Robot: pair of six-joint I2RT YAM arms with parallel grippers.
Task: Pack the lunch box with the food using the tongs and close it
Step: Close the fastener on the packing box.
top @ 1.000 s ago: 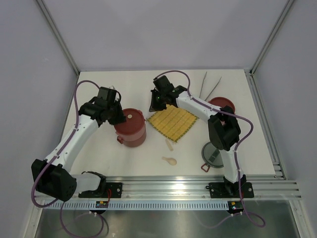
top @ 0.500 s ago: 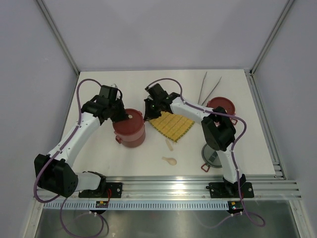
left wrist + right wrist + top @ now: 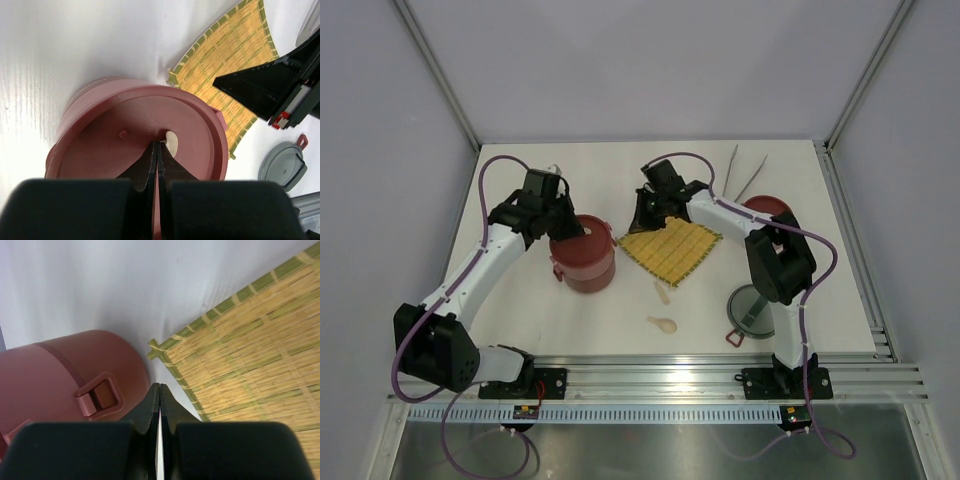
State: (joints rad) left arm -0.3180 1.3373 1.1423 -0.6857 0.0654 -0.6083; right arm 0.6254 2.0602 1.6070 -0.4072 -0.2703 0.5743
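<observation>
The lunch box [image 3: 586, 264] is a dark-red round stack with a flat red lid on top [image 3: 100, 155]. My left gripper [image 3: 158, 144] is shut, its tips resting over that lid beside a small cream knob [image 3: 173, 143]. My right gripper [image 3: 159, 386] is shut with nothing in it, low in the gap between the lunch box wall [image 3: 50, 375] and the corner of the yellow mat [image 3: 250, 355]. In the top view the right gripper [image 3: 639, 222] sits just right of the box. The tongs [image 3: 744, 174] lie at the back right. No food is in view.
A second red disc lid [image 3: 769, 209] lies right of the mat [image 3: 670, 250]. The grey top lid with red clips [image 3: 750, 311] lies near the right arm's base. A cream spoon [image 3: 662, 323] and a small cream piece [image 3: 662, 292] lie in front of the mat.
The right gripper swung left toward the lunch box, then back right to the mat's corner. The left gripper shifted slightly right over the lid.
</observation>
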